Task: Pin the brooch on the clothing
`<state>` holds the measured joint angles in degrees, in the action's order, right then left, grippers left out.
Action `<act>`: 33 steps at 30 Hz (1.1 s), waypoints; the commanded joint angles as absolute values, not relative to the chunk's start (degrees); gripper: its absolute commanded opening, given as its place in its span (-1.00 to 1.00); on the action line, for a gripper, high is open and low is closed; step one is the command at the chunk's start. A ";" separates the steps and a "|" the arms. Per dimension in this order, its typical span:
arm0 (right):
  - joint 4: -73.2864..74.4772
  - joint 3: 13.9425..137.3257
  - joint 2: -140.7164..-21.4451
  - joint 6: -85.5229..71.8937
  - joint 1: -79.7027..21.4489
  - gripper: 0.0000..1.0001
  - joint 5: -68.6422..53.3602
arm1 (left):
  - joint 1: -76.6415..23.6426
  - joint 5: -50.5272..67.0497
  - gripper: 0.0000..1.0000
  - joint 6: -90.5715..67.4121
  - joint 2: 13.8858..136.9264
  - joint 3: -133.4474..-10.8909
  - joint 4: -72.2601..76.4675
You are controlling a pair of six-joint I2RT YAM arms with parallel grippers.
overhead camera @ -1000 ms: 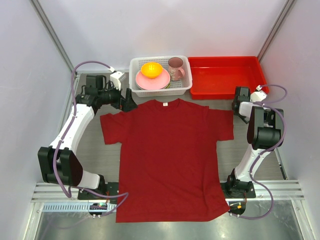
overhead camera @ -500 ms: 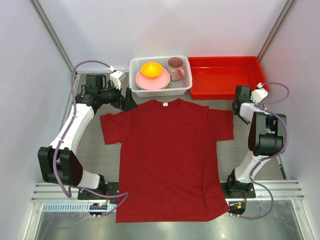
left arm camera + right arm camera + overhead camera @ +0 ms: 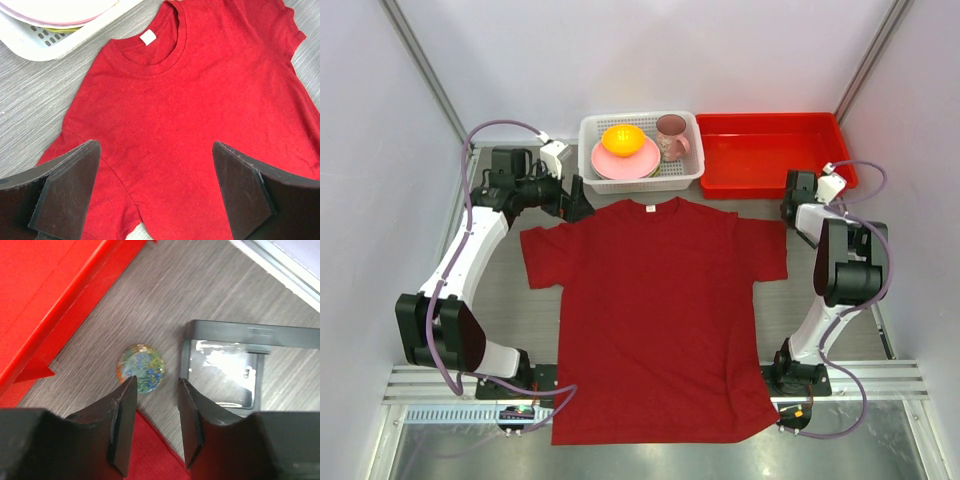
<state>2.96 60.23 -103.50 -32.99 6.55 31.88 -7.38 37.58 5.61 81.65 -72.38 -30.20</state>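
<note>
The clothing [image 3: 660, 310] is a dark red T-shirt lying flat on the table, neck toward the far side. The brooch [image 3: 141, 368] is a small round disc with a blue-green pattern. It lies on bare table just off the shirt's sleeve edge [image 3: 150, 460], near the red tray's corner. My right gripper [image 3: 156, 381] hangs open over it. The left fingertip [image 3: 127, 390] covers the disc's near edge, and nothing is between the jaws. My left gripper [image 3: 155, 146] stands wide open above the shirt's shoulder [image 3: 200, 100], holding nothing. The top view does not show the brooch.
A white basket [image 3: 590, 130] holds a pink plate, an orange bowl and a pink cup behind the collar. The red tray [image 3: 770, 150] stands at the back right, its wall [image 3: 50, 300] close to the brooch. A dark-framed clear block [image 3: 225, 365] lies right of the brooch.
The right wrist has shifted slightly toward the red tray's corner. The left arm and the shirt have not moved.
</note>
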 commanded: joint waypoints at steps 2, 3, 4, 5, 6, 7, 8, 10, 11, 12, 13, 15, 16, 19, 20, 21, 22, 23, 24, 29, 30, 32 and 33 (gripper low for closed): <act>1.14 65.03 -106.78 -23.92 5.27 -0.13 29.36 | -7.38 38.41 0.96 6.59 81.74 -75.85 -29.97; 2.01 65.65 -107.57 -22.43 5.27 -0.07 28.66 | -7.47 38.32 0.96 6.59 81.74 -75.94 -30.06; 2.20 66.18 -107.93 -20.67 5.27 -0.05 26.56 | -7.38 38.32 0.97 6.68 81.74 -75.94 -30.06; 2.63 67.05 -108.10 -17.09 5.19 -0.02 26.11 | -7.47 38.23 0.96 6.85 81.74 -75.85 -30.41; 3.51 67.32 -108.11 -15.48 5.27 -0.01 25.76 | -7.47 38.32 0.97 7.03 81.74 -75.94 -30.50; 3.43 67.41 -107.76 -13.38 5.27 0.04 24.97 | -7.47 38.15 0.96 7.12 81.74 -76.02 -30.67; 3.17 67.06 -107.41 -9.71 5.27 0.11 24.18 | -7.47 38.14 0.96 7.12 81.74 -76.03 -30.85; 2.73 66.36 -105.13 -5.38 5.45 0.34 22.51 | -7.47 38.14 0.96 7.38 81.83 -76.46 -31.20; 2.46 65.75 -104.16 -3.45 5.62 0.40 18.85 | -7.47 38.06 0.97 7.47 81.83 -76.46 -31.38; 2.90 65.57 -103.19 -0.30 5.89 0.52 16.63 | -7.38 38.06 0.96 7.38 81.74 -76.46 -31.46; 3.68 65.65 -101.53 2.43 6.41 0.55 13.22 | -7.47 38.06 0.96 7.47 81.65 -76.55 -31.55; 8.75 68.01 -100.81 7.87 8.52 0.59 3.47 | -7.38 38.14 0.96 7.47 81.39 -76.29 -31.55; 11.23 69.42 -100.98 10.43 9.40 0.59 -1.36 | -7.47 38.06 0.96 7.38 81.21 -76.12 -31.55; 21.42 76.45 -102.48 19.14 12.30 0.57 -11.50 | -7.47 38.23 0.96 7.29 80.33 -75.24 -31.29; 24.32 80.55 -104.22 21.42 12.48 0.55 -13.25 | -7.38 38.32 0.96 7.38 79.72 -74.63 -31.12; 28.43 82.16 -104.93 23.62 12.83 0.54 -14.40 | -7.47 38.41 0.96 7.38 79.37 -74.10 -30.94; 30.13 83.48 -105.46 27.04 13.01 0.53 -15.28 | -7.47 38.50 0.96 7.38 79.19 -73.83 -30.59; 31.63 85.85 -106.86 28.90 13.01 0.50 -15.64 | -7.47 38.50 0.96 7.30 78.75 -73.57 -30.50; 34.69 87.09 -107.48 30.66 13.27 0.49 -17.12 | -7.38 38.58 0.96 7.29 78.66 -73.30 -30.41; 41.22 94.20 -112.05 36.82 14.41 0.45 -19.33 | -7.38 39.02 0.96 7.29 77.52 -72.86 -30.67; 42.70 94.83 -113.28 37.17 14.59 0.44 -19.94 | -7.47 39.20 0.96 7.29 77.26 -72.77 -30.76; 43.24 95.36 -113.90 37.44 15.12 0.44 -21.44 | -7.47 39.46 0.96 7.64 76.91 -72.60 -31.38; 44.11 95.45 -114.17 37.62 15.12 0.43 -21.97 | -7.47 39.55 0.96 7.56 76.73 -72.51 -31.46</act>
